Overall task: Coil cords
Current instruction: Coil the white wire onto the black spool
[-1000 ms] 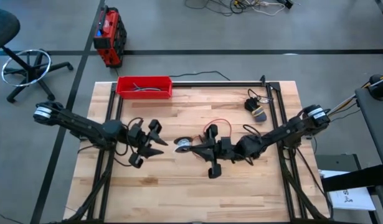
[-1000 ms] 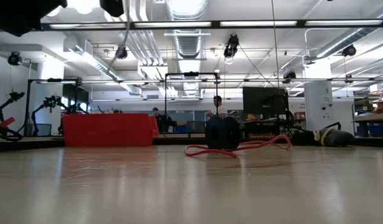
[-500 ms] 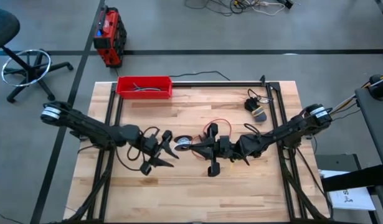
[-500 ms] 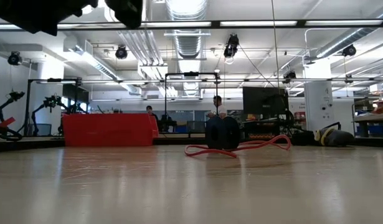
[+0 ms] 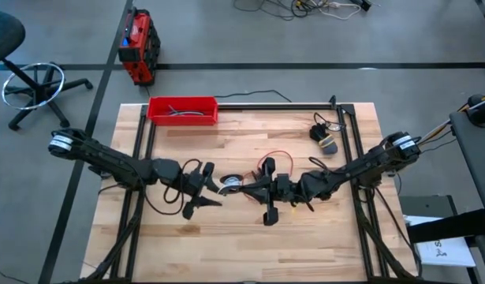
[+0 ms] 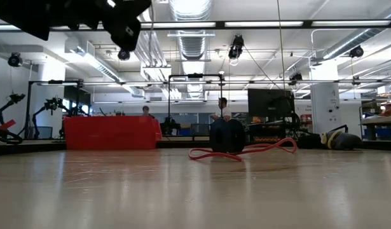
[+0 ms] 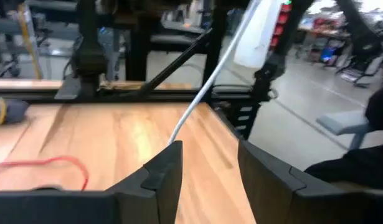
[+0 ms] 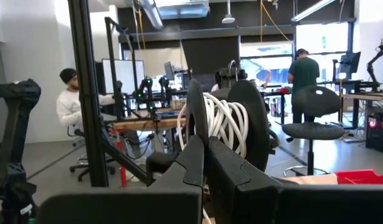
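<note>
The left gripper (image 5: 204,197), fingers spread and empty, has closed in beside the white cord (image 5: 231,184), which the right gripper (image 5: 256,189) clenches coiled: handover looks near.

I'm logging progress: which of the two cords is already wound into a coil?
The white cord: its loops sit bunched between dark discs at the right gripper. The red cord lies loose on the table.
</note>
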`<state>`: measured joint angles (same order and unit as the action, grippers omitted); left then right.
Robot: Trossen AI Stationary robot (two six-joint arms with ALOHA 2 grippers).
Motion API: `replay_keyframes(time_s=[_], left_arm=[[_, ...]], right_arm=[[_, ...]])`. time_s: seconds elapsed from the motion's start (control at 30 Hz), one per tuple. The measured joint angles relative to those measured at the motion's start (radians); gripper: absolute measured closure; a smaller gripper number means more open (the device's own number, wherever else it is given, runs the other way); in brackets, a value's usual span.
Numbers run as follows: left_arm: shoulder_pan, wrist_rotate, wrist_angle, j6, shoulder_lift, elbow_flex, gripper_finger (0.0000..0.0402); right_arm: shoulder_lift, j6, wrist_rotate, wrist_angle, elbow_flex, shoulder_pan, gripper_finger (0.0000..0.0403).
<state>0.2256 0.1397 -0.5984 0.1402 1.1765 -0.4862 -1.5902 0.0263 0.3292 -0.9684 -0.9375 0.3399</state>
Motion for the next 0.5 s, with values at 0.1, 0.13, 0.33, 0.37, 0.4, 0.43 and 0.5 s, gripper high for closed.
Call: replay_keyframes(time_s=[0.1, 0.13, 0.33, 0.37, 0.4, 0.43, 0.5], left_arm=[[0.002, 0.012, -0.006, 0.000, 0.000, 0.000, 0.0239], [0.001, 0.012, 0.004, 0.000, 0.000, 0.000, 0.0233], [-0.008, 0.008, 0.135, -0.012, -0.040, -0.005, 0.0203], [-0.008, 0.008, 0.137, -0.013, -0.052, -0.005, 0.0200], [-0.008, 0.008, 0.141, -0.015, -0.064, -0.005, 0.0197], [-0.008, 0.009, 0.143, -0.015, -0.078, -0.005, 0.0195], [-0.008, 0.015, 0.138, -0.015, -0.105, -0.005, 0.0190]], right_arm=[[0.000, -0.001, 0.000, 0.018, 0.000, 0.000, 0.0403], [0.000, -0.001, 0.000, 0.022, 0.000, 0.000, 0.0403], [0.000, -0.001, -0.016, 0.032, 0.000, 0.000, 0.0403], [0.000, -0.004, -0.016, 0.034, 0.000, 0.000, 0.0403], [0.000, -0.008, -0.017, 0.037, 0.000, 0.000, 0.0403], [0.000, -0.012, -0.017, 0.041, 0.000, 0.000, 0.0403], [0.000, -0.014, -0.018, 0.052, 0.000, 0.000, 0.0403]])
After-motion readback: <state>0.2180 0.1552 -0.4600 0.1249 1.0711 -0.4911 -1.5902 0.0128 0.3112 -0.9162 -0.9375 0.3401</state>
